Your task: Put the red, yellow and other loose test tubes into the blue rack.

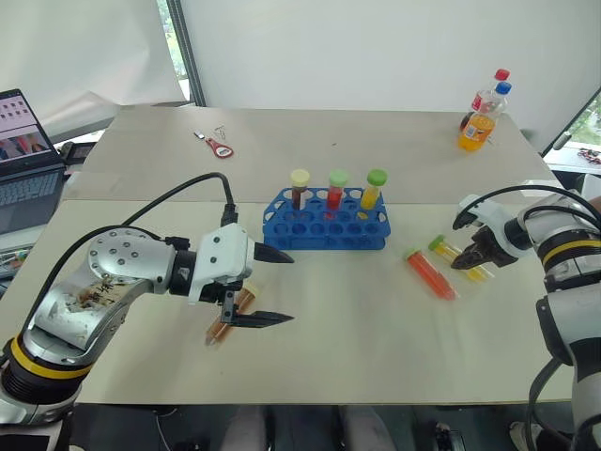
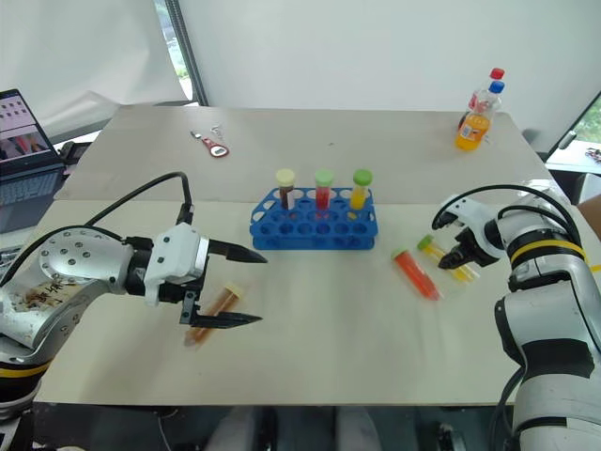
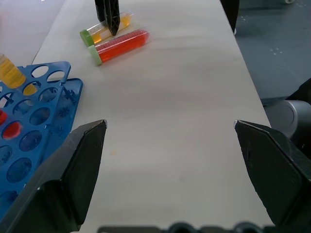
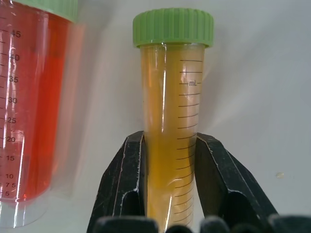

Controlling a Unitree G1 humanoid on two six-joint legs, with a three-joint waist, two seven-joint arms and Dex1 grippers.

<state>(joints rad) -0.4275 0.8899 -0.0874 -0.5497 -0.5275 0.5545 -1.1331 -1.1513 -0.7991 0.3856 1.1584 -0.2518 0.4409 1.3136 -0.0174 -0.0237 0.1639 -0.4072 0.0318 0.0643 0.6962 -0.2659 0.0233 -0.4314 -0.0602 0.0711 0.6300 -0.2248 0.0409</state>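
The rack (image 1: 326, 224) stands at the table's (image 1: 376, 329) centre, with three tubes (image 1: 336, 191) upright in its far row. Right of it two tubes lie side by side: one (image 1: 431, 274) nearer the rack, the other (image 1: 458, 257) just beyond, clamped by the right gripper (image 1: 467, 260). Near left, another tube (image 1: 231, 314) lies under the wide-spread left gripper (image 1: 280, 287). Bottles (image 1: 481, 117) stand far right; a laptop (image 1: 26, 155) is far left.

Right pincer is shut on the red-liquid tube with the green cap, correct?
Not the red one. The right wrist view shows the right pincer shut on the yellow-liquid plastic tube with the green cap; the red-liquid tube lies beside it, untouched.
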